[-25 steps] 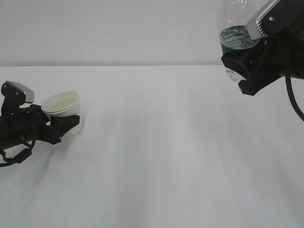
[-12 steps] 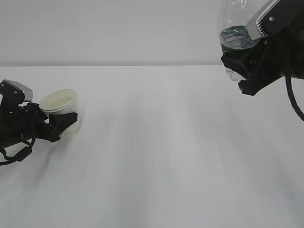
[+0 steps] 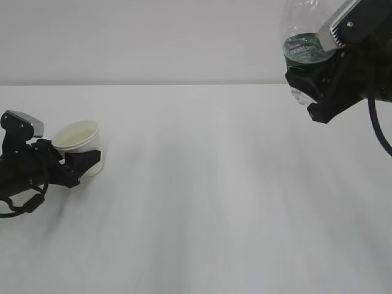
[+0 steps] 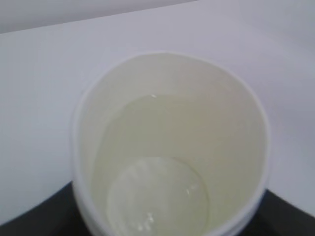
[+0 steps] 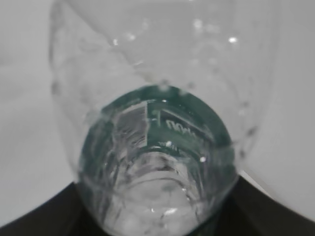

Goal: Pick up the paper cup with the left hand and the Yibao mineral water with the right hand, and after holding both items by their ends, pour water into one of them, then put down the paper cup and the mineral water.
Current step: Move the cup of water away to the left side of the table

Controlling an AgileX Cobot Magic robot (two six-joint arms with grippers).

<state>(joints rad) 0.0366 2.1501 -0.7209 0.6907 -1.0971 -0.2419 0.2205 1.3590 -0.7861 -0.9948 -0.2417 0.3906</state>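
- At the left edge of the frame, the left pincer clamped the paper cup, tilted, low over the white worktop; contact with it was unclear.
- Water lay inside the cup.
- At upper right, the right pincer gripped the Yibao mineral water; its top was cut off.
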